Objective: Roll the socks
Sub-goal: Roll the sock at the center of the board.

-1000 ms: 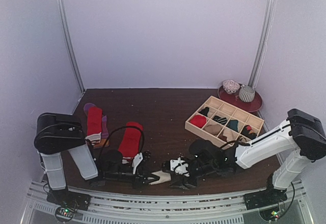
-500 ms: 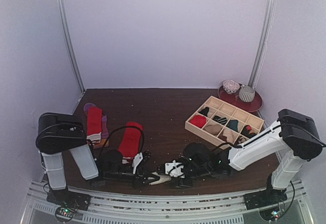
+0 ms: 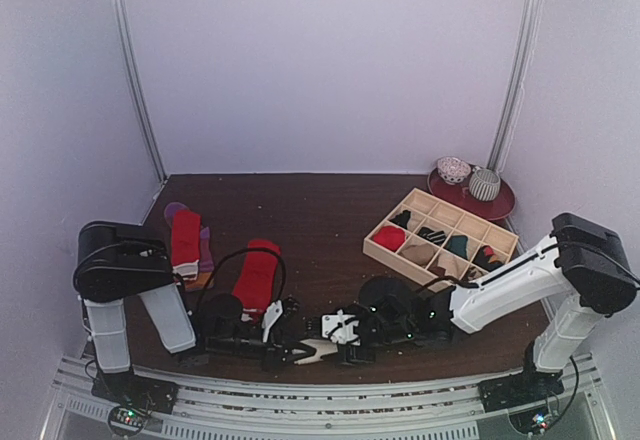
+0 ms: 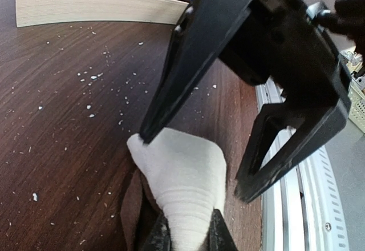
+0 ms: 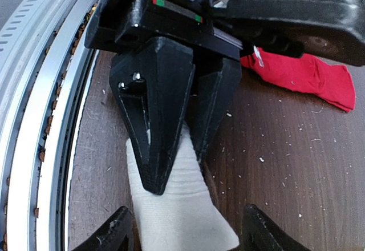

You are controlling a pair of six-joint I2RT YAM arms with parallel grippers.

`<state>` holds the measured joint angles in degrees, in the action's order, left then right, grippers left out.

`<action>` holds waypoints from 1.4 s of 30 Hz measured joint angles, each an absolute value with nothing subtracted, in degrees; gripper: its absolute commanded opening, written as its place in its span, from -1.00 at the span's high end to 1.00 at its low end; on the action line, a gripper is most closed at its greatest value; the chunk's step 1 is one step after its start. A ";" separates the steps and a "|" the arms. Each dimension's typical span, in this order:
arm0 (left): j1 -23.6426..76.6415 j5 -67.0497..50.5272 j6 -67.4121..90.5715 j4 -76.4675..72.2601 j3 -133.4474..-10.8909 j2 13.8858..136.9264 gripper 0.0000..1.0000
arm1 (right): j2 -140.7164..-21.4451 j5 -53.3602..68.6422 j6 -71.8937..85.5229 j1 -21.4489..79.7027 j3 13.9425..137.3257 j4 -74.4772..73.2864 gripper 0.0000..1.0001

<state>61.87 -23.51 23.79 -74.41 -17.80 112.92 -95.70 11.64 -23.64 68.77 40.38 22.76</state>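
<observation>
Bright, diffuse light from above; only soft shadows lie along the near edge of the dark tabletop [image 3: 330, 220]. Wrist views bend toward their edges.

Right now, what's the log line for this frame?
left gripper shut on cream sock | right gripper open around its free end | sock unrolled

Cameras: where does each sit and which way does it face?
Top external: above and behind, looking down at the table; left arm, right arm show.
Left wrist: faces right, past own left fingers pinching the cream sock, to the right fingers.
Right wrist: faces left; own open fingers at bottom.
Shared: both wrist views show the cream sock.
</observation>
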 measured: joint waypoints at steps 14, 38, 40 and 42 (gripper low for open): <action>61.87 -22.72 23.51 -73.41 -17.74 111.92 0.58 | -103.74 14.39 -18.11 68.27 46.57 17.26 0.36; 62.13 -14.15 7.03 -53.89 -16.14 94.43 -0.17 | -107.48 31.29 -5.56 61.23 53.91 6.35 0.39; 62.59 -15.27 7.03 -55.05 -16.14 95.90 -0.16 | -107.68 31.53 -5.10 61.12 54.22 6.02 0.39; 63.07 -15.73 7.03 -56.29 -16.19 96.86 -0.06 | -107.79 31.83 -4.71 61.01 54.41 5.78 0.39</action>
<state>63.07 -15.73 7.03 -56.29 -16.19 96.86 -107.79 31.83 -4.71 61.01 54.41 5.78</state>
